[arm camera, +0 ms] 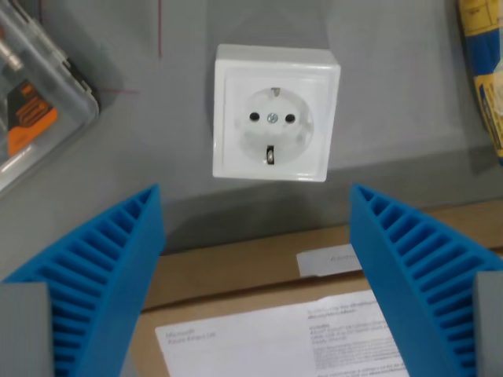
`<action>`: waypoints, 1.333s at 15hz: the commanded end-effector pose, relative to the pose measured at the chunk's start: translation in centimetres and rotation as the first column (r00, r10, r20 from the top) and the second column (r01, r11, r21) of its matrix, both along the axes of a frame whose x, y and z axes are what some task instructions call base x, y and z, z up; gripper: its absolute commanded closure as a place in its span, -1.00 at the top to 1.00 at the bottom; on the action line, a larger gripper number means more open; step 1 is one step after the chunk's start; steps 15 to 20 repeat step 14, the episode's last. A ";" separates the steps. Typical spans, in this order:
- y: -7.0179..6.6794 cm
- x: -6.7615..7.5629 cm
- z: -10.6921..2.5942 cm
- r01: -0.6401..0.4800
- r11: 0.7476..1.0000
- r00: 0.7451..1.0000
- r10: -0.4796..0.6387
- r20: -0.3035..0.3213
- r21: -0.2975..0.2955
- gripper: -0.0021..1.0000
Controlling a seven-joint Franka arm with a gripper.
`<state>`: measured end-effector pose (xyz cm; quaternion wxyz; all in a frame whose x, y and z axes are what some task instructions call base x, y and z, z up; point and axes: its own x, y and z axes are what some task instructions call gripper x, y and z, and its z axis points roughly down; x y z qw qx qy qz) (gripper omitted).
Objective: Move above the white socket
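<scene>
A: Where do we find the white socket?

B: At twelve o'clock from the middle of our wrist view, lying flat on the grey table. It is square, with a round recess, two pin holes side by side, a small screw between them and metal earth clips at the top and bottom of the recess. We read no brand on it.

A: And our gripper?

B: Its two blue ribbed fingers rise from five and seven o'clock, spread wide apart with nothing between them. The socket sits beyond the fingertips, apart from both.

A: What lies beneath the fingers?

B: A brown cardboard box at six o'clock, its edge running across just below the socket. It carries a white paper sheet where we can make out "Microsoft" at the head; the lines under it are too small to read. A smaller white label sits above the sheet, its print blurred.

A: Anything else?

B: A clear plastic case with an orange card inside at ten o'clock, and a yellow and blue packet at two o'clock, its writing unreadable
</scene>
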<state>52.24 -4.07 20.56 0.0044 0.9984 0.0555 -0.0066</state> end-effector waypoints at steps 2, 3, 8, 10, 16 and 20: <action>-0.7 1.5 -1.0 0.076 0.997 0.997 -0.076 -0.016 0.016 1.00; -0.8 1.7 -1.2 0.075 0.997 0.997 -0.075 -0.016 0.018 1.00; -1.1 2.2 -1.8 0.079 0.997 0.997 -0.079 -0.010 0.025 1.00; -1.1 2.3 -2.0 0.078 0.997 0.997 -0.078 -0.008 0.025 1.00; -1.2 2.4 -2.1 0.071 0.997 0.997 -0.071 -0.009 0.026 1.00; -1.2 2.4 -2.1 0.071 0.997 0.997 -0.071 -0.009 0.026 1.00</action>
